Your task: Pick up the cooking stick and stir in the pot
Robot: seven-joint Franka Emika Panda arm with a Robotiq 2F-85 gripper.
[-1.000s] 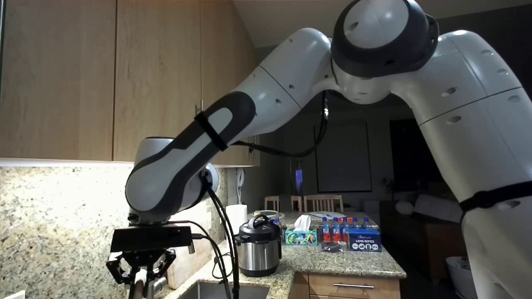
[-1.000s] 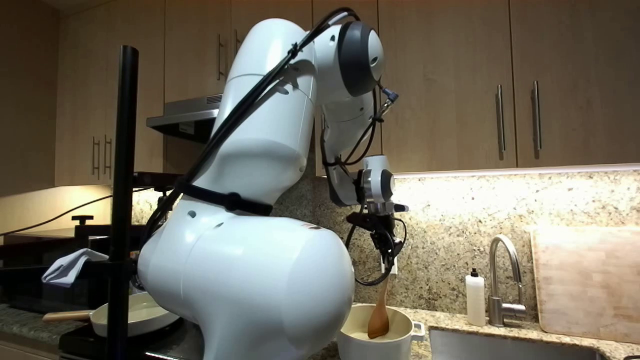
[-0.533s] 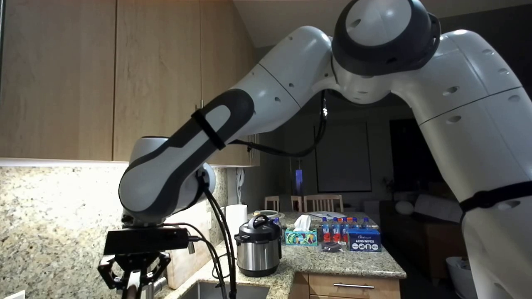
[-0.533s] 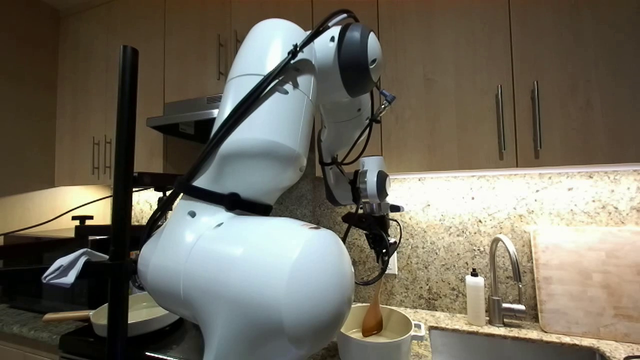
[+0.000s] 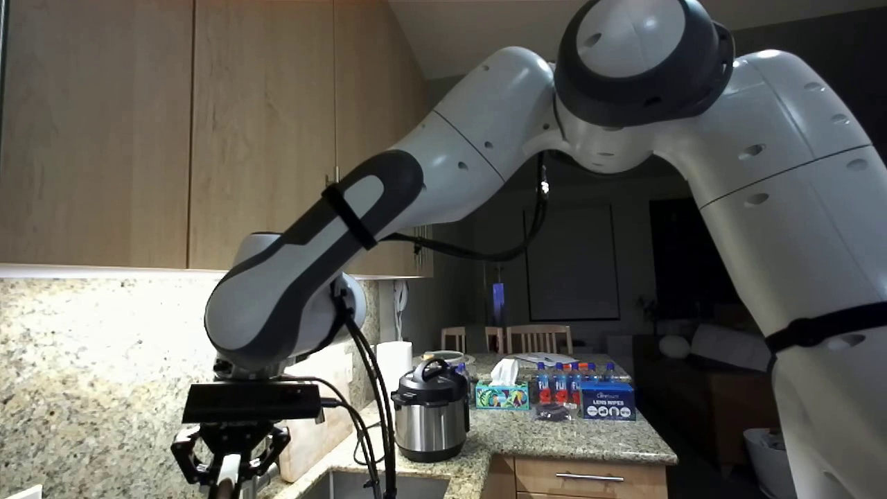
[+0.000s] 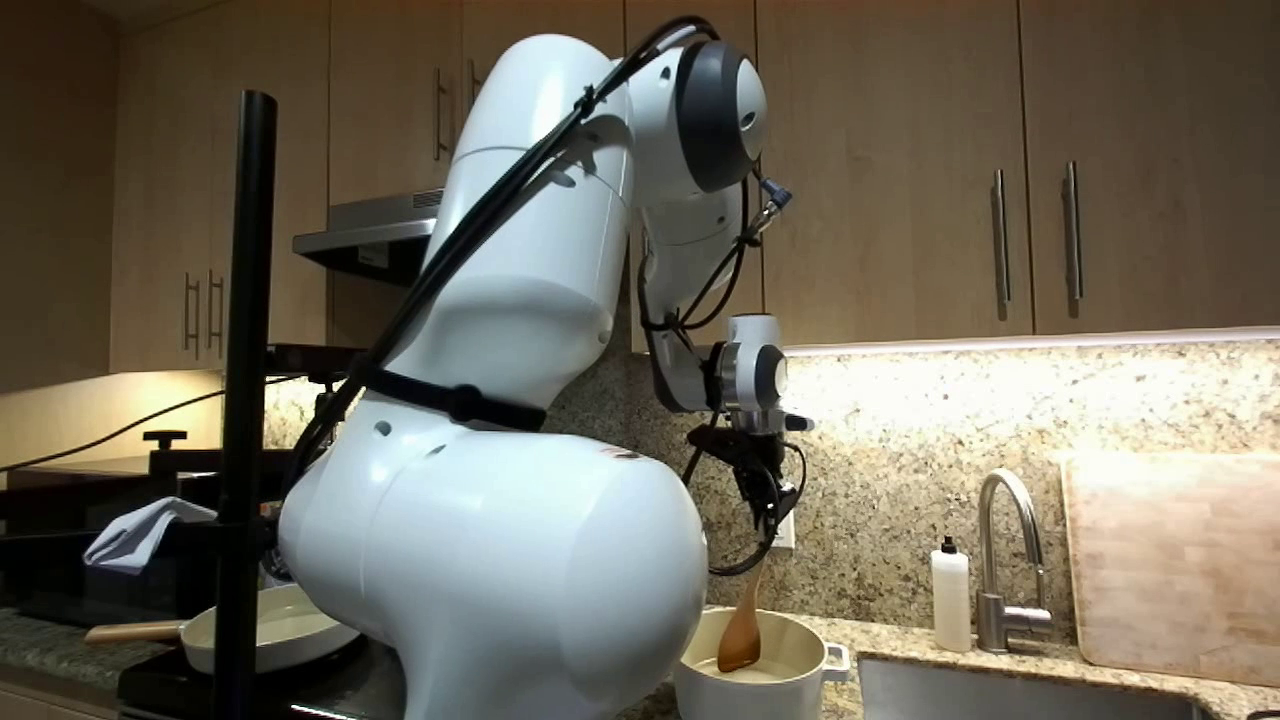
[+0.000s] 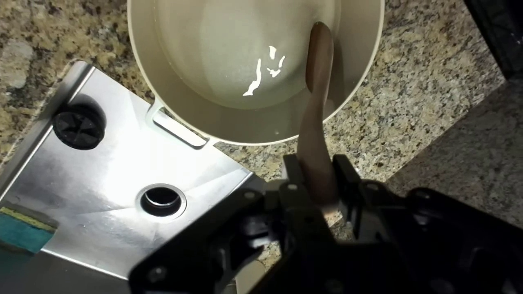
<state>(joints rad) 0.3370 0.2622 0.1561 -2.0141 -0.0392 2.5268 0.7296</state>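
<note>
Moved the blade end of the wooden cooking stick (image 6: 741,643) slightly within the pot (image 6: 750,702), away from the edge of the bench (image 6: 885,642) along the sink (image 6: 1000,692). Drew the gripper (image 7: 316,163) toward the back edge, then out again, tilting the stick slightly more.

The Franka Panda arm (image 6: 540,240) arches up to a bent elbow (image 6: 715,115), well above the cooking pot (image 6: 750,698); from there the forearm (image 5: 416,180) slopes down to the wrist (image 6: 750,380), nearer the pot. The pincer (image 7: 316,163) hangs tip-down from it, higher than the pot, its two black fingers (image 7: 346,173) closed against opposite sides of a wooden spatula (image 7: 312,134).
</note>
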